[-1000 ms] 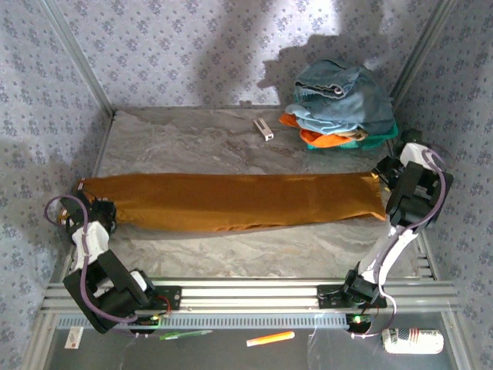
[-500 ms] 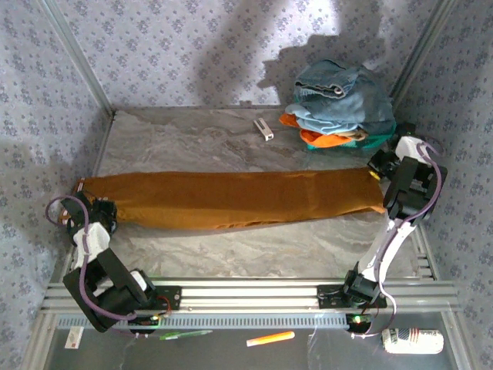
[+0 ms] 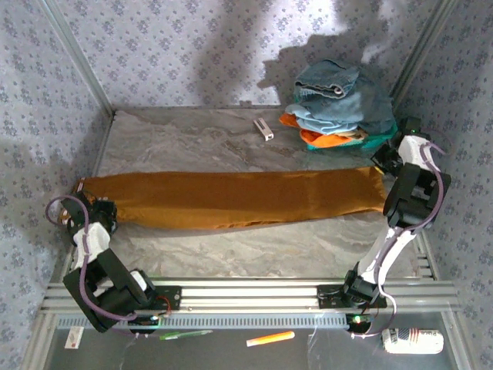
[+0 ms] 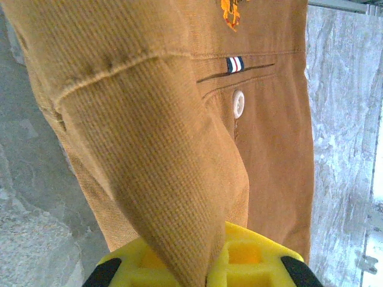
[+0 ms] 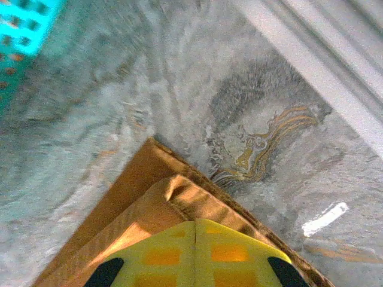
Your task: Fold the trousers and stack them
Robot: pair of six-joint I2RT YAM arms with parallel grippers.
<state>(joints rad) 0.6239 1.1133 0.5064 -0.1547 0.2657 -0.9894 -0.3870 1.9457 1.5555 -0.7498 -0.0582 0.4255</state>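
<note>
Top external view shows the trousers [image 3: 231, 199], soft and floppy. Left tool [image 4: 200, 266] pinches the waist end, right tool [image 5: 195, 242] pinches the leg end: good holding spots.

No words or numbers can be read anywhere. The trousers [image 4: 269, 149] carry a small woven tab [image 4: 235, 64], striped navy, white and red, above the pocket slit. They also carry an orange embroidered emblem [image 4: 230, 11], cut off by the frame edge. Neither bears legible letters. A white sticker [image 3: 75, 337] by the near rail is too small to read.
</note>
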